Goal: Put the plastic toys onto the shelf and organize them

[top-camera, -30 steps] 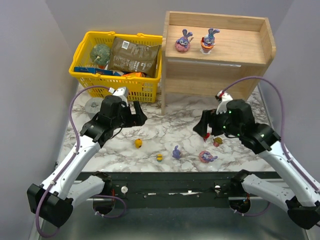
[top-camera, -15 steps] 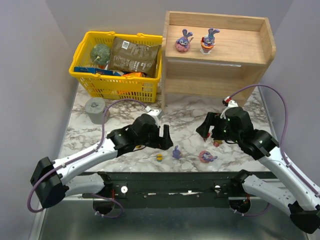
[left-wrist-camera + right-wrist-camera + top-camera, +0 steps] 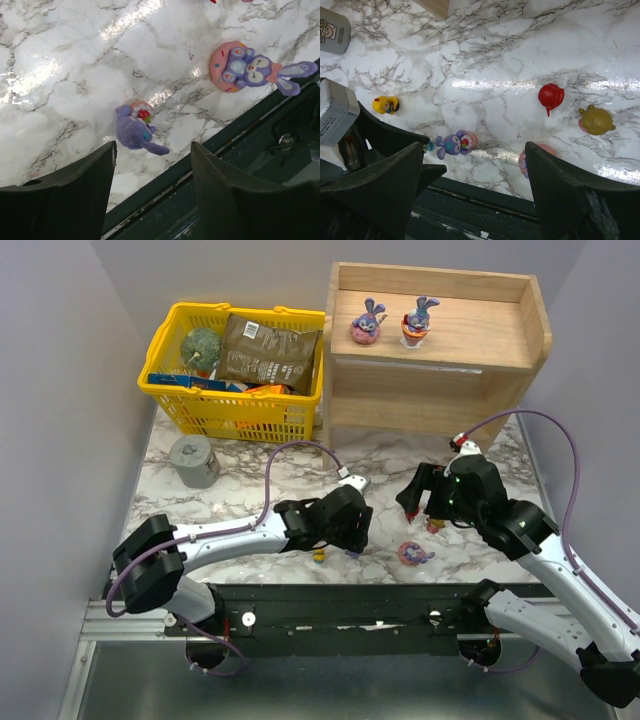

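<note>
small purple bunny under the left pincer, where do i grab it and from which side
Grip the small purple bunny across its rounded body, coming down at a slant from the left. It stands upright on the marble table, its ear thin and pointing up; the open left pincer hangs over it.

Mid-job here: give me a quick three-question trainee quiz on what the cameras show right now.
1. True or false: the left claw and right claw are both open and empty.
2. How many toys stand on the shelf top tier?
3. What lies right under the left claw? A) small purple bunny B) packet C) green ball

Key: 1 true; 2 two bunnies; 3 A.
</note>
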Controlling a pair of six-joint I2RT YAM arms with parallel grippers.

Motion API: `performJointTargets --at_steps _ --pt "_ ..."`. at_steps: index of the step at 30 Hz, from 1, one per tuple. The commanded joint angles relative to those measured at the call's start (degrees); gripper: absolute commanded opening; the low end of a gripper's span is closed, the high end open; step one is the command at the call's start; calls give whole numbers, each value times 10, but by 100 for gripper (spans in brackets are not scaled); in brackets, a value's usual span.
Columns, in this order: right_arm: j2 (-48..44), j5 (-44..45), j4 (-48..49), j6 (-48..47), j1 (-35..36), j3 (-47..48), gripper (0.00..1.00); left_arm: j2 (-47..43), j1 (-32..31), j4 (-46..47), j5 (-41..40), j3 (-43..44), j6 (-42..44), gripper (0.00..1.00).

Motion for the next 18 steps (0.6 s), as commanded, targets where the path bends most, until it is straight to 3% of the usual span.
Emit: performJointTargets --at_steps 1,11,17,18 --pt "-8 24 -11 3 2 -9 89 21 -8 -15 -50 15 -1 66" --pt "-7 42 -19 -3 2 -10 89 52 -13 -40 -43 53 18 42" --pt "-5 46 -19 -3 2 -6 89 55 -14 -60 -62 63 33 17" --pt "-5 45 -19 -5 2 -5 89 53 -14 -61 -69 64 35 8"
